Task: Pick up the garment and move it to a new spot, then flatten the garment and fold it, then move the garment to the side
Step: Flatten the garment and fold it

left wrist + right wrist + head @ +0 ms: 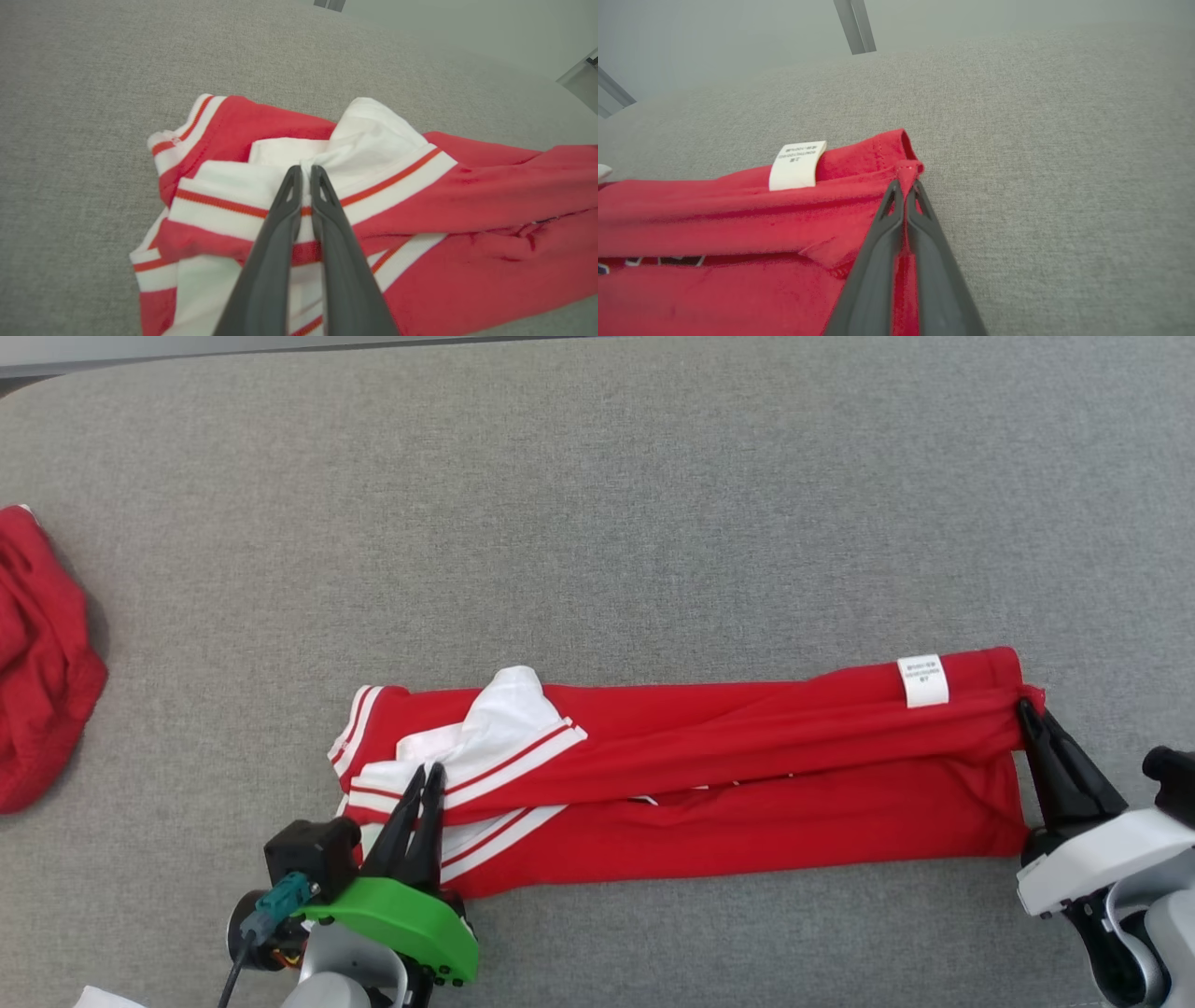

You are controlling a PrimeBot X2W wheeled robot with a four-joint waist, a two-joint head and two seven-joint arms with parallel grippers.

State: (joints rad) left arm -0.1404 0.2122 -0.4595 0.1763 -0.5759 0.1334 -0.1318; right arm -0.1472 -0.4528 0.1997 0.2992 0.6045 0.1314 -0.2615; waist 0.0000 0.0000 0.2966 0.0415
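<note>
**Position of the work**
The garment [709, 765], a red top with white striped trim, lies on the grey tabletop [597, 504] as a long narrow band running left to right, on the robot's side of the surface. One long edge is turned over onto the body, so a lengthwise fold appears to be partly made. The layers are not squared, and a white panel bunches up at the left end.

**Left claw** [428, 777]
The fingers are closed together on the white striped trim at the left end. The left wrist view shows cloth pinched between the tips.

**Right claw** [1027, 707]
The fingers are closed on the red hem corner at the right end, near the white care label [922, 681]. The right wrist view shows a small tuft of hem standing past the tips.

**Reason for the hold**
- One grip at each end probably serves to keep the upper layer stretched along its length.
- A stretched layer can be carried across as a single straight edge without sagging in the middle.

**Caution**
- The right-hand pinch takes in little cloth and may slip if the ends are drawn apart too hard.
- A second red cloth [42, 653] lies bunched at the left edge of the tabletop, well apart from the work, and should not interfere
</note>
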